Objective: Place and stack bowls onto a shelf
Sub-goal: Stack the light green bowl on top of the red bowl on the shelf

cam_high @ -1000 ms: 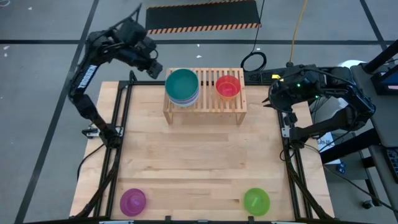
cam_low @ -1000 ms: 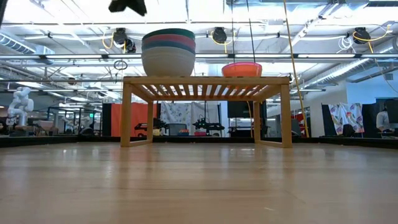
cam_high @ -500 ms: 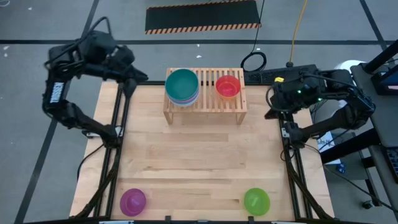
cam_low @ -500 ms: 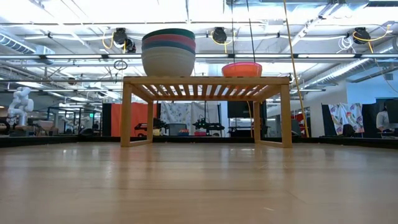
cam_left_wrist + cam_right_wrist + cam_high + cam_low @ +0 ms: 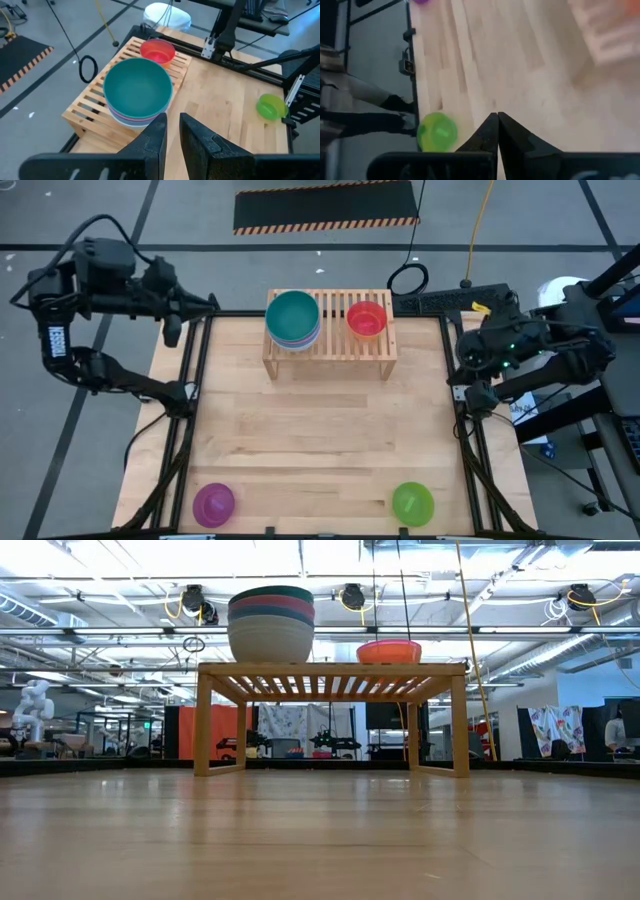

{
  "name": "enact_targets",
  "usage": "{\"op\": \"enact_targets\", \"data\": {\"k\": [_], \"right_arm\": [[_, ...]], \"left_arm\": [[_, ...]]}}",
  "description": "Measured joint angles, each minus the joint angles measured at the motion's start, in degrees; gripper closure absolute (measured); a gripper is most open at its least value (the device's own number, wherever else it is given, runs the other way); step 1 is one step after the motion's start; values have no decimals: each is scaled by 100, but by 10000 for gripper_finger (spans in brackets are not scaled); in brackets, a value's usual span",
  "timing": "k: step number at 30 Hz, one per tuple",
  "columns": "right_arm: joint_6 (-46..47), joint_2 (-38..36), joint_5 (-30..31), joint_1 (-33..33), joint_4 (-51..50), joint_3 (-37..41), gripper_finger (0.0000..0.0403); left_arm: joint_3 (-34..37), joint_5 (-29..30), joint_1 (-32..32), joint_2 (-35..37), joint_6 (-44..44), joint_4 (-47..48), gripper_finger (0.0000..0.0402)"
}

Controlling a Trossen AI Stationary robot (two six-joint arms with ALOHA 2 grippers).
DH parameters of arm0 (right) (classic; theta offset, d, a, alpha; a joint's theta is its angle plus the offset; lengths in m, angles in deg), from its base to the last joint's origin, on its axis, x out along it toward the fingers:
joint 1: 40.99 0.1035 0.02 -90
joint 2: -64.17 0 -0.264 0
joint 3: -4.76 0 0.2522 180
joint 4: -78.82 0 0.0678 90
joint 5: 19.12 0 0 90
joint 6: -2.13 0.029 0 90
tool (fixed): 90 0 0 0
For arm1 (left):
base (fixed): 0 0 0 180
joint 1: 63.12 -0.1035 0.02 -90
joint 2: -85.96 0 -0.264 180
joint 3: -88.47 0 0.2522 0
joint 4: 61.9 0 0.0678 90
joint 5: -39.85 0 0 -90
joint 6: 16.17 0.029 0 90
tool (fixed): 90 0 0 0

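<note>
A stack of bowls with the teal bowl (image 5: 293,316) on top stands on the left part of the light-wood shelf (image 5: 330,348). In the low view the stack (image 5: 271,625) shows a white bowl at its bottom. A red bowl (image 5: 366,318) sits alone to its right on the slats. The purple bowl (image 5: 213,503) and the green bowl (image 5: 412,502) rest on the table near its near edge. My left gripper (image 5: 210,303) hangs off the table's far left corner, its fingers a narrow gap apart (image 5: 173,120). My right gripper (image 5: 468,355) is at the right edge, shut (image 5: 496,117).
The wooden table top (image 5: 320,430) lies bare between the shelf and the two near bowls. Black frame rails (image 5: 190,410) run along both sides of the table. A cable coil (image 5: 407,278) lies on the floor behind the shelf.
My left arm has swung away from above the bowl stack, toward the table's left, and now hangs beyond the far left corner. My right arm has drawn back a little toward the right edge. The bowls and the shelf have stayed put.
</note>
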Motion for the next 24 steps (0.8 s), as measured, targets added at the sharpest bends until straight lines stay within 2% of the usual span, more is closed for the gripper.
{"op": "enact_targets", "data": {"k": [7, 11, 17, 24], "right_arm": [[1210, -126, -953, 441, 21, 1282, 399], [1314, 18, -1446, 759, 322, 1886, 399], [1506, 497, -1444, 1302, 983, 2464, 399], [1418, 1133, -1433, 2095, 1938, 2760, 399]], "left_arm": [[0, 92, 4, 80, -64, 0, 346], [0, 92, 4, 81, -24, 0, 346], [0, 90, 2, 81, 120, 0, 346], [4, 90, 0, 146, 267, 0, 346]]}}
